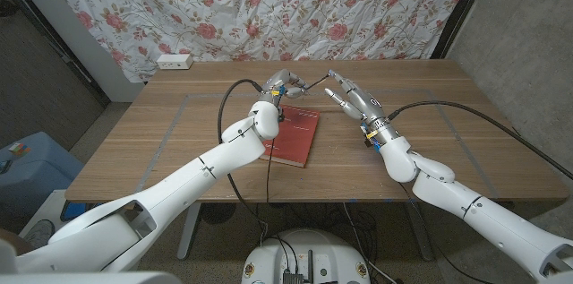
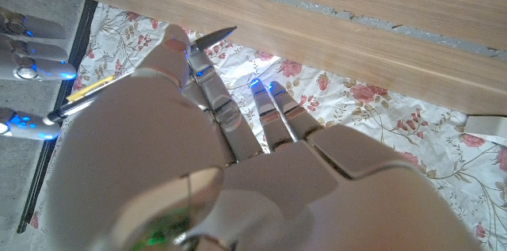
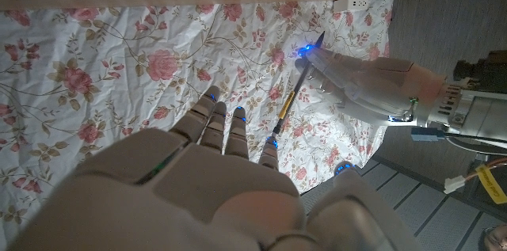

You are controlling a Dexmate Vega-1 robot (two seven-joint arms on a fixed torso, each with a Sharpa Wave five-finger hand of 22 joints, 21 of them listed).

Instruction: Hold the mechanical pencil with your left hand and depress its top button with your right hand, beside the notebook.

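Observation:
My left hand (image 1: 281, 84) is raised over the table's (image 1: 170, 145) far middle and pinches a slim mechanical pencil (image 1: 309, 79) that points right. In the left wrist view the pencil (image 2: 89, 91) runs out past my fingers, with a yellow band and a dark tip. My right hand (image 1: 351, 98) reaches in from the right with its fingers stretched out. One fingertip (image 3: 270, 143) meets the pencil's (image 3: 287, 102) top end, and the left hand (image 3: 360, 83) grips the other end. The red notebook (image 1: 295, 133) lies on the table just in front of my left hand.
A white power strip (image 1: 175, 61) sits at the table's far left corner. A floral cloth (image 1: 269, 6) hangs behind the table. A blue box (image 1: 22, 163) stands on the floor to the left. Bare wood lies left and right of the notebook.

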